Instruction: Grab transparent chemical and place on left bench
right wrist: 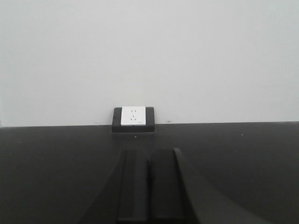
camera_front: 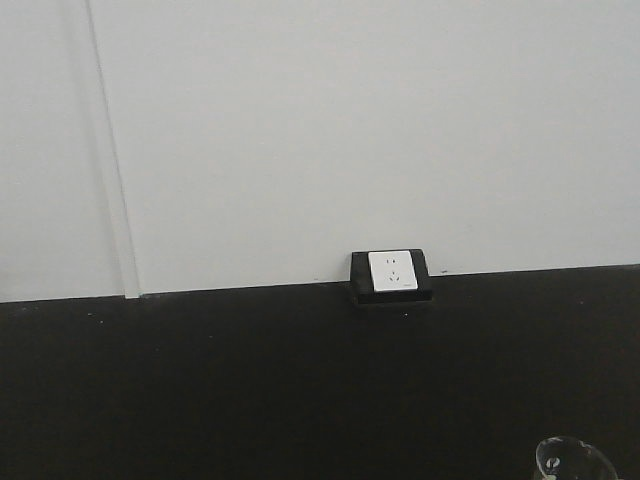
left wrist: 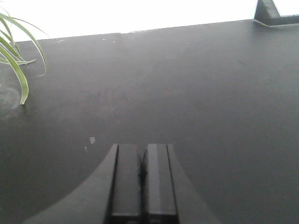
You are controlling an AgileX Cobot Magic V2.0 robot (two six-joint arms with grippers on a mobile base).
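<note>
The left hand (left wrist: 142, 154) has its two dark fingers pressed tight together, with nothing between them. It hangs low over a black surface (left wrist: 210, 93) that looks flat and dull. A tiny white speck (left wrist: 92, 139) lies on the surface just in front of the fingers, a bit to the left. Farther off at the left edge, long green leaves (left wrist: 16, 56) droop down over the surface. Under them there is something pale and blurry that I cannot make out. The right hand (right wrist: 148, 156) has its fingers pressed together too, and it holds nothing. It points straight at a white wall socket (right wrist: 132, 116) that sits in a black box (right wrist: 116, 119). The box stands at the back of the surface, right where it meets the white wall (right wrist: 149, 56). The wall is plain, and in the front view a thin line (camera_front: 108, 150) runs down it on the left side. In the bottom right corner of that view, the round rim of a clear glass (camera_front: 572, 458) peeks in. The clear dropper cannot be seen in any of the views.
</note>
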